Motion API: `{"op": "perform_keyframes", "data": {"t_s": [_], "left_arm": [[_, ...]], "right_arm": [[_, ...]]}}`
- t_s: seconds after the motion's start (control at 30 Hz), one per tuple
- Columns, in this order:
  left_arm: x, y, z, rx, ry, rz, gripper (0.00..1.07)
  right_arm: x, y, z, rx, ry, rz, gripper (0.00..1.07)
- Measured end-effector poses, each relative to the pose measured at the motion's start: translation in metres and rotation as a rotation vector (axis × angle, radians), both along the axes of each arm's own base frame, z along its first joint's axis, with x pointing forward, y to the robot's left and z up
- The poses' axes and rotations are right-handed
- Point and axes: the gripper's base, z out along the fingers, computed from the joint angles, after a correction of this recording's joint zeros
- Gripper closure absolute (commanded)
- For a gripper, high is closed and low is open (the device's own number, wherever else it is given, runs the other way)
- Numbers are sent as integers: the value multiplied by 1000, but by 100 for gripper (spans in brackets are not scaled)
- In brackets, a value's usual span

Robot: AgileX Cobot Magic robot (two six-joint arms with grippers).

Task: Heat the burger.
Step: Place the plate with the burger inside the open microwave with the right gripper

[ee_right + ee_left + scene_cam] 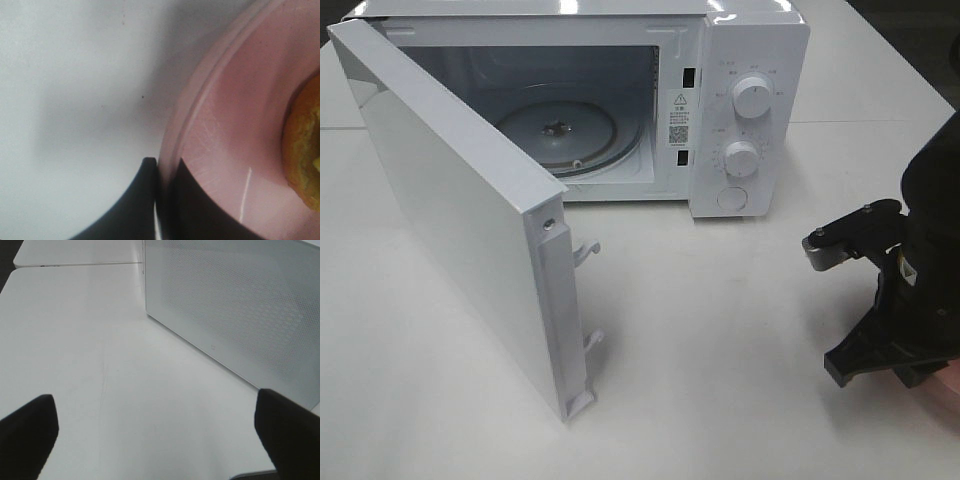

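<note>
1. White tabletop (720,350) fills the scene, with a second white slab butted against it at the back.
2. A white microwave (775,60) stands at the far side. Its door (450,210) is swung wide towards the left, and two latch hooks (586,250) stick out from the door's free edge.
3. Inside, the glass turntable (560,130) lies bare.
4. The control panel carries an upper knob (752,98), a lower knob (742,158) and a round button (732,198).
5. The left gripper (155,435) hangs high over the table beside a dotted white face of the microwave. Its fingers (27,430) are spread as wide as they go, with nothing between them.
6. The right arm (920,260) sits at the right edge, in front of the microwave and well apart from it.
7. The right gripper (161,170) is pinched tight on the rim of the pink plate (200,95), one finger on each side of it.
8. The burger (302,145) sits on that plate. Only its brown edge shows in the right wrist view, and the arm hides it from above.
</note>
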Motion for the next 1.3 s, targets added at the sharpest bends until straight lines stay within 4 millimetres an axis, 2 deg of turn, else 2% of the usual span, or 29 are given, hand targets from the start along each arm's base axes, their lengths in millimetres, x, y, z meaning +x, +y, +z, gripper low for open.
{"op": "perform_keyframes", "data": {"t_s": [0.13, 0.43, 0.53, 0.6, 0.8, 0.87, 1.03, 1.23, 1.3], "left_arm": [[0, 0, 0, 0, 0, 0, 7], [0, 0, 0, 0, 0, 0, 7], [0, 0, 0, 0, 0, 0, 7], [0, 0, 0, 0, 0, 0, 7], [0, 0, 0, 0, 0, 0, 7], [0, 0, 0, 0, 0, 0, 7], [0, 0, 0, 0, 0, 0, 7], [0, 0, 0, 0, 0, 0, 7], [0, 0, 0, 0, 0, 0, 7]], "right_arm": [[-4, 4, 4, -16, 5, 37, 107], [-18, 6, 35, -16, -53, 130, 107], [-20, 7, 38, -18, -54, 145, 107], [-27, 12, 44, -22, -53, 213, 107], [-33, 19, 50, -13, -70, 295, 107], [-41, 26, 57, -4, -87, 395, 107], [-49, 31, 65, -17, -106, 481, 107], [-58, 30, 70, -51, -127, 541, 107], [-67, 27, 68, -63, -130, 588, 107]]}}
